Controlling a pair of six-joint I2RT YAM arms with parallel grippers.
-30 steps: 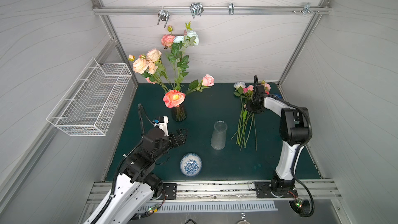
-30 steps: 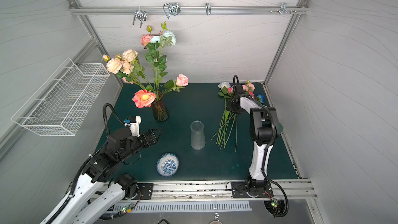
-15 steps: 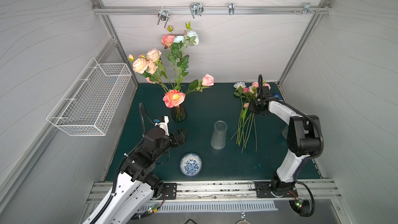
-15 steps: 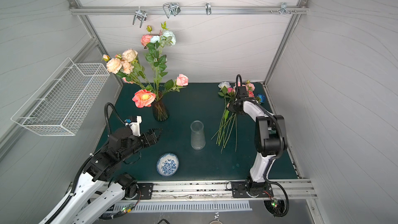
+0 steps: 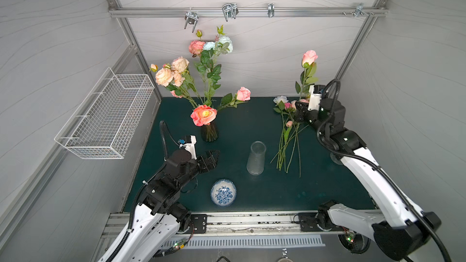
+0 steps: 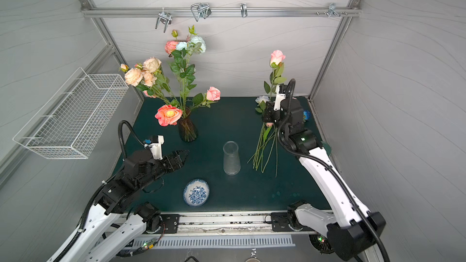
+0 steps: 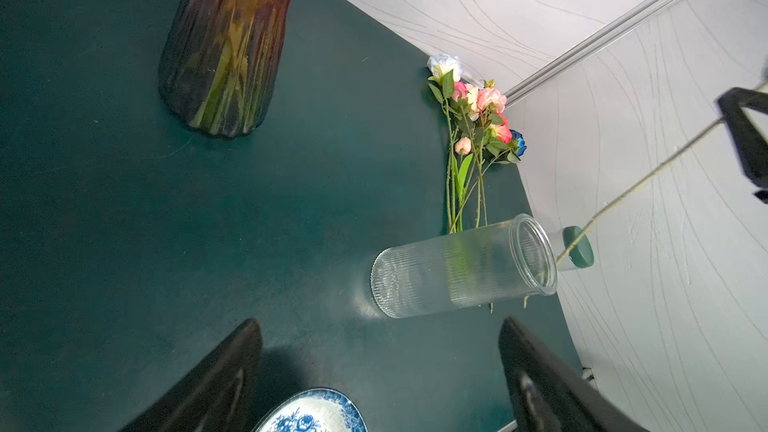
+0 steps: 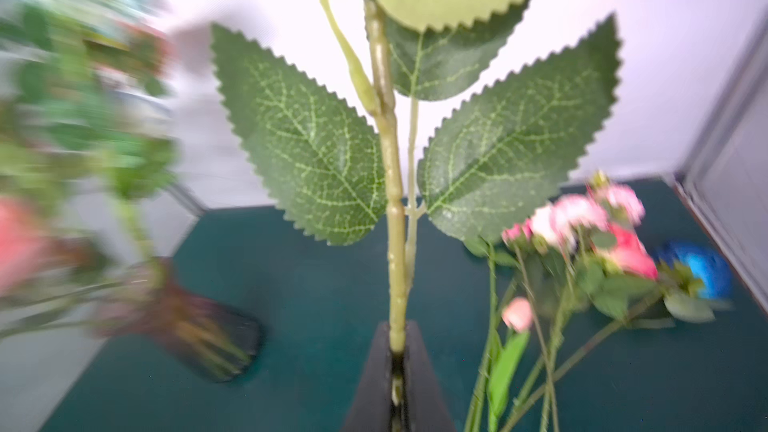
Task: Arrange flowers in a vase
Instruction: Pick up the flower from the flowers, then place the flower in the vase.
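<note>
The right end effector [image 8: 400,336] is pressed together on the green stem of a pink-headed, leafy artificial rose [image 5: 309,57]. The rose is held upright above the 2 o'clock part of the dark green worktop [image 5: 239,122], over a loose bunch of pink and white artificial roses [image 5: 285,134] laid flat there. The left end effector [image 5: 213,159] is spread wide near 8 o'clock, gripping nothing; a dark ribbed glass vase [image 5: 209,132] filled with roses is seen at its 12 o'clock, a clear ribbed glass vase [image 5: 256,158] upright at its 3 o'clock, and a blue-and-white patterned bowl [image 5: 223,192] at its 5 o'clock.
</note>
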